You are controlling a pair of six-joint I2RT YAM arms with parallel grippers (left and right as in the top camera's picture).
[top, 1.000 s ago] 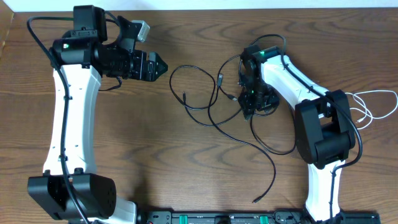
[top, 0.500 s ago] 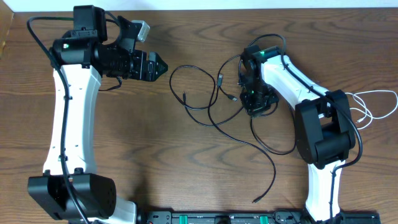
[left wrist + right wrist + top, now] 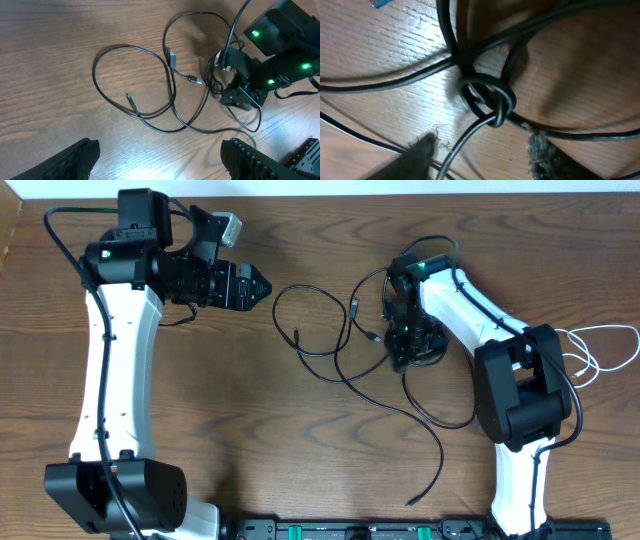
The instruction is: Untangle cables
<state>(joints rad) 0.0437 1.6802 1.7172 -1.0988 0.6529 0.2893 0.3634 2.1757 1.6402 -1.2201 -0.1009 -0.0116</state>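
Several thin black cables [image 3: 340,345] lie looped and crossed on the wooden table between the arms. A white cable [image 3: 600,350] lies at the far right. My right gripper [image 3: 405,350] is down on the right side of the tangle. In its wrist view a tight black knot [image 3: 487,102] sits just ahead of the right gripper [image 3: 480,157]. Its fingers stand apart with one strand running between them, not pinched. My left gripper [image 3: 262,285] hovers left of the loops, open and holding nothing. The left wrist view shows the left gripper [image 3: 160,160] wide apart above bare wood, the cables [image 3: 172,97] beyond.
Small plug ends [image 3: 355,308] lie in the middle of the loops. One loose cable end [image 3: 410,502] trails toward the front edge. The right arm's base [image 3: 453,529] stands close to the tangle. A black rail [image 3: 350,530] runs along the table's front.
The right gripper closed on the tangle half a second ago and has opened again. The cables have barely shifted. The left arm has not moved.
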